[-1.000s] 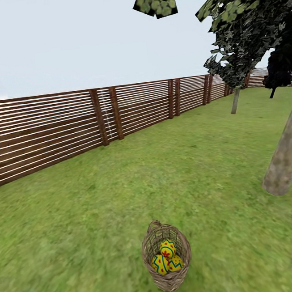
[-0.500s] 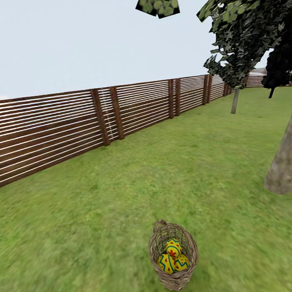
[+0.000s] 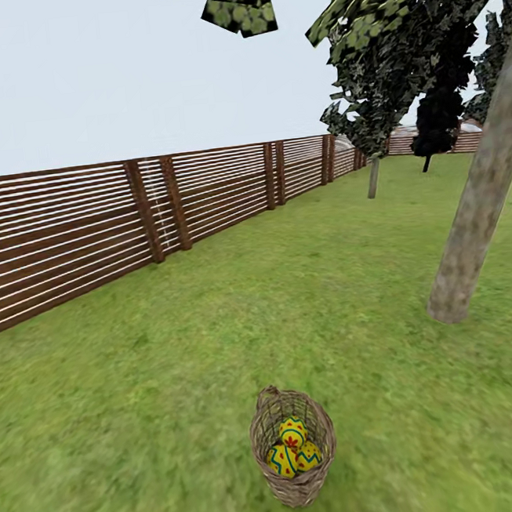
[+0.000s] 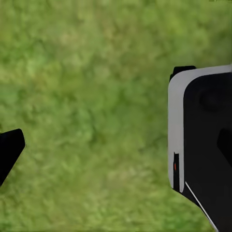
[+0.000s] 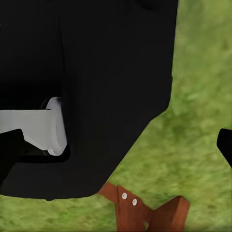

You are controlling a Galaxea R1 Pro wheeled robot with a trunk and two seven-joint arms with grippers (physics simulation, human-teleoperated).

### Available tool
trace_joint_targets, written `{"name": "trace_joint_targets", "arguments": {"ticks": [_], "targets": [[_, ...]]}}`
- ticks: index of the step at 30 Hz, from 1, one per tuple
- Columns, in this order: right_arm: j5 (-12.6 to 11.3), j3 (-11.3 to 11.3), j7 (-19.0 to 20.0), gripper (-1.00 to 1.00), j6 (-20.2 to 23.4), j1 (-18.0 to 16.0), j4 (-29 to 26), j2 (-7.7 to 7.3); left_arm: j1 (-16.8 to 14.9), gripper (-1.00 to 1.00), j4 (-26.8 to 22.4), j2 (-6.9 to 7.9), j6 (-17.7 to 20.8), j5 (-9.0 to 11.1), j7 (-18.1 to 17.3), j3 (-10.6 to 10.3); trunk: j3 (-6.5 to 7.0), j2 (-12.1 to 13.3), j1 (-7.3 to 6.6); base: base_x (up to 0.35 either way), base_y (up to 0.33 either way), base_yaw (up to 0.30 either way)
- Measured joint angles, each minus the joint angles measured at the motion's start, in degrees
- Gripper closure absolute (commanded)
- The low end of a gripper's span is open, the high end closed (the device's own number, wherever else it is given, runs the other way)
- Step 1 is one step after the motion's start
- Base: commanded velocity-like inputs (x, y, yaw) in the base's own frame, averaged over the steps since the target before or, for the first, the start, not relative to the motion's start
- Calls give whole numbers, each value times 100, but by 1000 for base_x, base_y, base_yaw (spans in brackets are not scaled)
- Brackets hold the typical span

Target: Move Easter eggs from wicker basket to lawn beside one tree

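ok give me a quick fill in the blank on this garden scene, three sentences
1. The Easter eggs lie inside the wicker ____.
2. The basket stands on the ____.
3. Behind the lawn, at the head view's left, runs a brown slatted wooden ____.

Missing words: basket; lawn; fence

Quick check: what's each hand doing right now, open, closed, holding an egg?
Left hand: fingertips wide apart over bare grass, open, holding nothing.
Right hand: fingertips at opposite edges of its wrist view, open, holding nothing.
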Motion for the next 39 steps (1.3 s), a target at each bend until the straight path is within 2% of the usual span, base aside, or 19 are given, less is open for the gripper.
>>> {"name": "trace_joint_targets", "arguments": {"ticks": [10, 32, 39], "targets": [[0, 2, -1, -100, 1, 0, 2, 2, 0, -100, 0, -1, -1, -17, 0, 0, 0, 0, 0, 0, 201, -194], [0, 2, -5, -100, 1, 1, -8, 2, 0, -100, 1, 0, -1, -31, 0, 0, 0, 0, 0, 2, 212, -8], [0, 2, -4, -100, -1, -2, -17, 2, 0, -100, 1, 1, -1, -46, -1, 0, 0, -1, -1, 107, 216, 0]]}}
